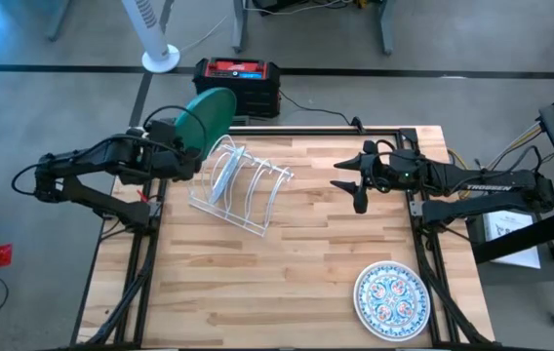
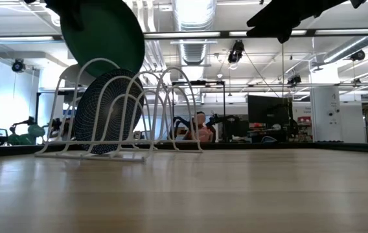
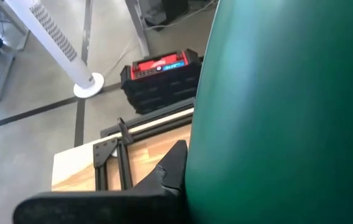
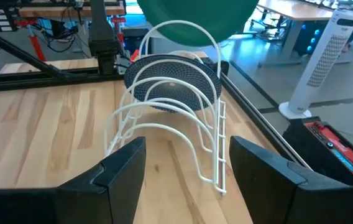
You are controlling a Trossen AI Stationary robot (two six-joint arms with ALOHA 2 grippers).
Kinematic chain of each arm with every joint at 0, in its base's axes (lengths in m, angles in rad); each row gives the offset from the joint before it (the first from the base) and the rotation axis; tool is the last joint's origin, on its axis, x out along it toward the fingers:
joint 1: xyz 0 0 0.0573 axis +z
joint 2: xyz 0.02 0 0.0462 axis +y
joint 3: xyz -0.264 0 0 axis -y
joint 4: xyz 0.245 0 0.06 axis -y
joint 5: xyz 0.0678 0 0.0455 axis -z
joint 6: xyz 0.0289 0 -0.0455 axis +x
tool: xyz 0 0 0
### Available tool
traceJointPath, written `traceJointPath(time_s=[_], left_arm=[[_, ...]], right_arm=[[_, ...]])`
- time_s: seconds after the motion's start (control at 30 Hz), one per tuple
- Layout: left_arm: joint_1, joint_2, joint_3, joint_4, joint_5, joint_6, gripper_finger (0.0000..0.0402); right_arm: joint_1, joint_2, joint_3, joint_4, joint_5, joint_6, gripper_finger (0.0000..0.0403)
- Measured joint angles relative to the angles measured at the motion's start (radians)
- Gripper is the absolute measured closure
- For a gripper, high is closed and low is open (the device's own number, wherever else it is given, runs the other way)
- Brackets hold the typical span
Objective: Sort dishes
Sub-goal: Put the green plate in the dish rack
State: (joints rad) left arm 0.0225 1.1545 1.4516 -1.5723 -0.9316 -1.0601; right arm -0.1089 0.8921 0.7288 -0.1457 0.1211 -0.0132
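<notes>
My left gripper (image 1: 181, 144) is shut on a plain green plate (image 1: 206, 119), held in the air over the far-left end of the white wire rack (image 1: 241, 185). The green plate also shows in the low view (image 2: 103, 32) and fills the right half of the left wrist view (image 3: 276, 112). A dark teal-blue plate (image 4: 173, 84) stands on edge in a rack slot (image 2: 109, 120). A floral plate (image 1: 392, 300) lies flat at the near right corner. My right gripper (image 1: 360, 182) hovers open right of the rack, facing it (image 4: 186, 174). I cannot make out a plain white plate. My left gripper holds the green plate by its rim (image 3: 192, 168), on the side toward the table's left. One dark finger (image 3: 170, 168) lies against one face; the plate hides the other finger. The fingers come slanting down from the left. The plate is lifted clear, on edge and tilted, above the rack.
The rack (image 4: 170, 124) has several free slots on its right half. Bare wood (image 1: 287, 273) lies between the rack and the floral plate. A black and red box (image 1: 238, 83) and a white fan base (image 1: 160, 58) stand on the floor beyond the far edge.
</notes>
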Motion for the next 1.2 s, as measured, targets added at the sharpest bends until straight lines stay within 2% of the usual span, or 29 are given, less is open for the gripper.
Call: traceJointPath(time_s=[0.23,0.4,0.5,0.93,1.2], left_arm=[[-0.001,0.011,-0.028,0.001,0.006,-0.008,0.0369],[-0.001,0.033,-0.031,0.001,0.047,-0.007,0.0321],[-0.001,0.052,-0.035,0.0,0.074,-0.007,0.0308],[-0.002,0.123,-0.028,0.003,0.089,-0.004,0.0303],[-0.001,0.157,-0.027,0.002,0.082,0.005,0.0315]], right_arm=[[0.0,0.0,-0.003,0.0,0.0,0.001,0.0175],[0.0,0.0,-0.003,0.0,0.0,0.002,0.018],[0.0,0.0,-0.003,0.0,0.0,0.002,0.0179],[0.0,0.0,-0.003,-0.002,0.0,0.003,0.0176],[0.0,0.0,-0.003,-0.003,0.0,0.003,0.017]])
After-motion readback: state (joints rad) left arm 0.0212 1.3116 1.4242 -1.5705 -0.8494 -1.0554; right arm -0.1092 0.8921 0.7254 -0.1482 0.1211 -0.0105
